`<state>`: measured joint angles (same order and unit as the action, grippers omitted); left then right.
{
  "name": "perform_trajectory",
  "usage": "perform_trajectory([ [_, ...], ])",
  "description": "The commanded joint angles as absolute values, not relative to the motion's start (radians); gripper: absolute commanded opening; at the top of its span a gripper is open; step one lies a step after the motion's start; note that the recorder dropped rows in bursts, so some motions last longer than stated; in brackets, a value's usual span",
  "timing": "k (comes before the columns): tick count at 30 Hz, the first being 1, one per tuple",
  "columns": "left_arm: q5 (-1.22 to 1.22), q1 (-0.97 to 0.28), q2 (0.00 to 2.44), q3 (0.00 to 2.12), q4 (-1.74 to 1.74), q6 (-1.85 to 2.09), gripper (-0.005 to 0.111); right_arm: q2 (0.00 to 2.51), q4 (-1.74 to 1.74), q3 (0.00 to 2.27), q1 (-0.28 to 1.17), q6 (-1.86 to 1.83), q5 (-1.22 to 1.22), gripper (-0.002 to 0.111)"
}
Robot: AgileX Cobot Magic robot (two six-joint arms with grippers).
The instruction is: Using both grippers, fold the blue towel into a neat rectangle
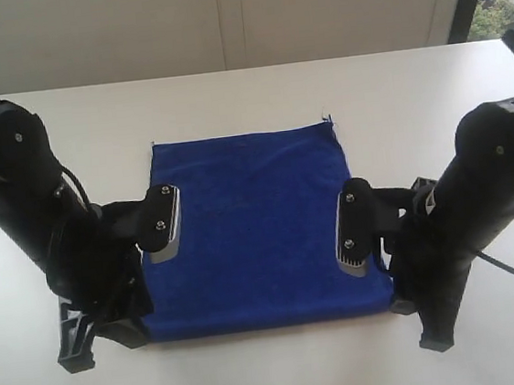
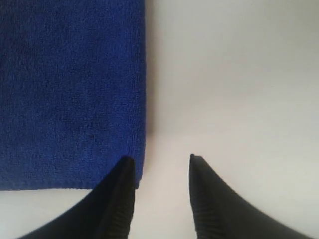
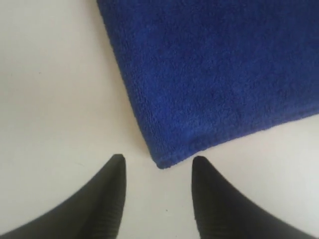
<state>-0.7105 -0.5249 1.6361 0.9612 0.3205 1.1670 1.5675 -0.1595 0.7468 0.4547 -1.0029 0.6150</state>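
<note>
The blue towel (image 1: 256, 225) lies flat on the white table as a near-square layer, and I see no white label on it. My left gripper (image 1: 105, 342) hangs low at the towel's near left corner. In the left wrist view this gripper (image 2: 162, 158) is open, one fingertip (image 2: 127, 167) over the towel (image 2: 70, 89) corner and the other over bare table. My right gripper (image 1: 418, 323) is at the near right corner. In the right wrist view it (image 3: 158, 158) is open, with the towel (image 3: 214, 74) corner just ahead of the gap between the tips.
The white table (image 1: 246, 92) reaches back to a pale wall. Both black arms (image 1: 17, 181) (image 1: 494, 177) stand beside the towel, their silver wrist cameras (image 1: 162, 223) (image 1: 353, 233) over its side edges. A window shows at the far right.
</note>
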Motion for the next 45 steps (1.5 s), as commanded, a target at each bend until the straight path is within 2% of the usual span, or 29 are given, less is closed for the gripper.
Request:
perform_trajectory([
  [1, -0.693, -0.524, 1.64, 0.954, 0.336, 1.208, 0.043, 1.587, -0.218, 0.742, 0.457, -1.107, 0.617, 0.045],
  [6, -0.665, -0.524, 1.668, 0.954, 0.334, 1.208, 0.043, 1.608, -0.268, 0.742, 0.457, -1.226, 0.609, 0.045],
  [28, -0.545, -0.524, 1.714, 0.896, 0.326, 1.208, 0.043, 1.678, -0.262, 0.742, 0.457, -1.234, 0.561, 0.045],
  [37, -0.543, -0.524, 1.747, 0.896, 0.326, 1.21, 0.043, 1.679, -0.266, 0.742, 0.457, -1.234, 0.559, 0.038],
  [45, -0.547, -0.524, 1.747, 0.896, 0.326, 1.21, 0.042, 1.707, -0.266, 0.742, 0.457, -1.234, 0.559, 0.038],
])
